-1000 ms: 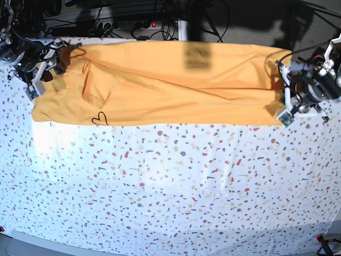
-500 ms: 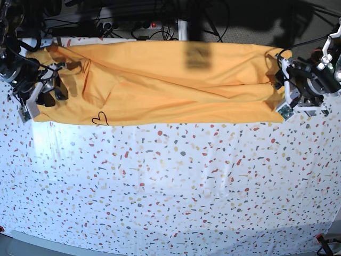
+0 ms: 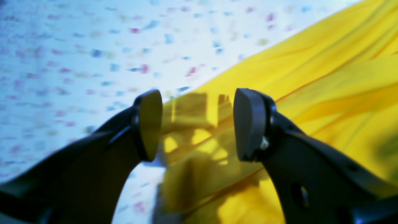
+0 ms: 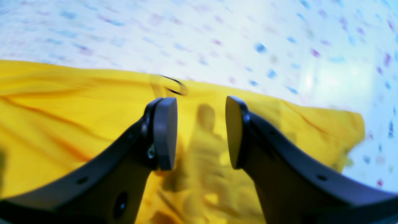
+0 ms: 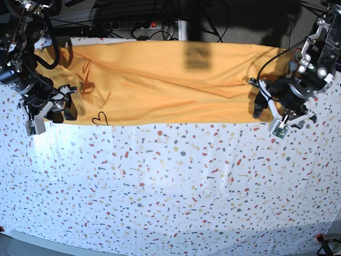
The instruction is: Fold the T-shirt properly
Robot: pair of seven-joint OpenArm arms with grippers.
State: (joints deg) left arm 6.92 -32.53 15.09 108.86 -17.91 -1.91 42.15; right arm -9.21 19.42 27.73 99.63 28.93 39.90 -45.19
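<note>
The T-shirt [image 5: 160,80] is lying along the far edge of the speckled surface [image 5: 170,186], folded into a long band, soft yellow-orange cotton creasing in shallow ridges. You are holding the left hand [image 3: 197,124] and the right hand [image 4: 200,133] open over opposite ends, gripping nothing, probably lining up the next fold.
</note>
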